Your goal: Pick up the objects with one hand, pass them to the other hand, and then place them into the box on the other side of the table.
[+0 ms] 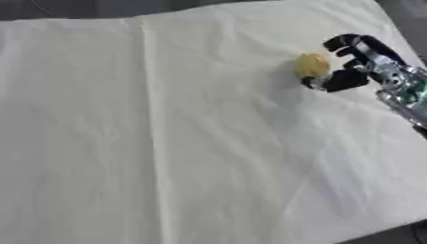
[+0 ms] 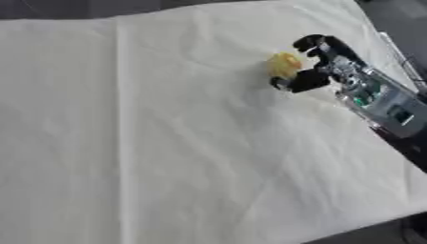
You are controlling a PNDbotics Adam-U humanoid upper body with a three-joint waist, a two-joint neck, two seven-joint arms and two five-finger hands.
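So there's one small, rounded yellow object (image 1: pixel 312 65), kinda lumpy and matte, sitting on the pale cream tablecloth (image 1: pixel 167 143) toward the far right side. It's sitting right in front of the open black fingers (image 1: pixel 338 81) of the right hand (image 2: pixel 321 64).

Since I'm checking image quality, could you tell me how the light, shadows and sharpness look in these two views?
Left eye view: soft even light, a faint shadow on the cloth left of the yellow object, and the right hand looks blurred. Right eye view: the same flat light with no glare, and the cloth's creases are soft.
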